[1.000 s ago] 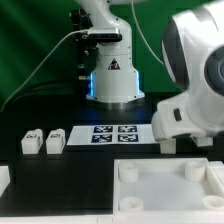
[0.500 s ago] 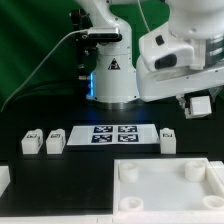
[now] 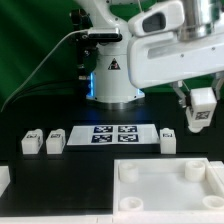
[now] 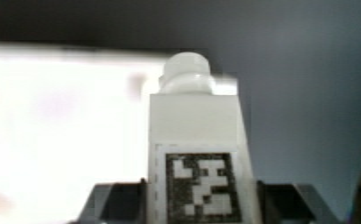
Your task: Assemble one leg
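Black cloth covered the table [image 3: 90, 165], and a dark green backdrop stood behind the arm's white base [image 3: 112, 75], which glowed blue near its foot. On the cloth lay the marker board [image 3: 115, 133], flat and in the middle of the scene. Just to the exterior view's left of it stood two small white posts, a first loose leg [image 3: 31, 141] and a second loose leg [image 3: 54, 141], close together but apart. A third loose leg [image 3: 168, 141] stood just beside the board's other end. Nearer the camera sat the large white tray [image 3: 165, 190] with its raised corners, and a further white piece [image 3: 3, 180] was cut off at the frame's edge (too little of it showed to name it).

High on the exterior view's right, the gripper [image 3: 201, 100] hung in the air with its jaws closed on the leg [image 3: 198, 118], which was clear of the table and touched nothing else. It hung above the third loose leg and a little to the exterior view's right of it, roughly upright.

From the wrist, the leg [image 4: 198, 130] filled the middle of the picture, clamped between the dark fingers [image 4: 120, 200] of the gripper [image 4: 198, 205]. Its black-and-white tag [image 4: 203, 185] sat at the gripped end and its rounded peg [image 4: 189, 70] pointed away. Behind it spread a blurred white surface [image 4: 61, 100] against the dark cloth; I could not tell what it was.
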You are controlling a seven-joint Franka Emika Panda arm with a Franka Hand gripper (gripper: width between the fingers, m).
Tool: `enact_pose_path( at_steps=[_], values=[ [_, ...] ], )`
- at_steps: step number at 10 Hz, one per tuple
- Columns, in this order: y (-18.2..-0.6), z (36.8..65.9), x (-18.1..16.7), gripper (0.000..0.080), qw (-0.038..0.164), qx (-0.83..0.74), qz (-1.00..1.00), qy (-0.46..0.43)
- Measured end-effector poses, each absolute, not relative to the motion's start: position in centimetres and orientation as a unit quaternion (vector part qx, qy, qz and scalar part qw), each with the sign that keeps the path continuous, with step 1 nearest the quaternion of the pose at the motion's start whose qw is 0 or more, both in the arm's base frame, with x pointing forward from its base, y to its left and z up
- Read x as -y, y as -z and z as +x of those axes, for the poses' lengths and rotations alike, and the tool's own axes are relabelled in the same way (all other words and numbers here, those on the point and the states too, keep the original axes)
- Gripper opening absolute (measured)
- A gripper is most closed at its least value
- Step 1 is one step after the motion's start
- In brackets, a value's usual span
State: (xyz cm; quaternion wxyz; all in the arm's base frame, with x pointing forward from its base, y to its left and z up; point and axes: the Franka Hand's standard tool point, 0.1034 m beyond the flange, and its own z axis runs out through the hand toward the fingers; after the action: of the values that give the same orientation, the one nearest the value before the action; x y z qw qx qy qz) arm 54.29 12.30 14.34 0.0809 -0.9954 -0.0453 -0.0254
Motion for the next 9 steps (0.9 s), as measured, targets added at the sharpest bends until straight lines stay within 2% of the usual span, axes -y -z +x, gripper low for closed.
enact_pose_path(
  at_steps=[1,5,6,7,9],
  values=[
    [-14.8,56.0,-12.9,0.0294,0.082,0.043,-0.993,0.075],
    [-14.6,55.9,-12.2,0.0294,0.080,0.027,-0.962,0.259],
    [-14.0,55.6,-12.2,0.0294,0.080,0.027,-0.963,0.257],
    [-14.3,56.0,-12.1,0.0294,0.079,0.030,-0.962,0.259],
    [-15.2,59.2,-12.1,0.0294,0.075,0.039,-0.956,0.281]
  ],
)
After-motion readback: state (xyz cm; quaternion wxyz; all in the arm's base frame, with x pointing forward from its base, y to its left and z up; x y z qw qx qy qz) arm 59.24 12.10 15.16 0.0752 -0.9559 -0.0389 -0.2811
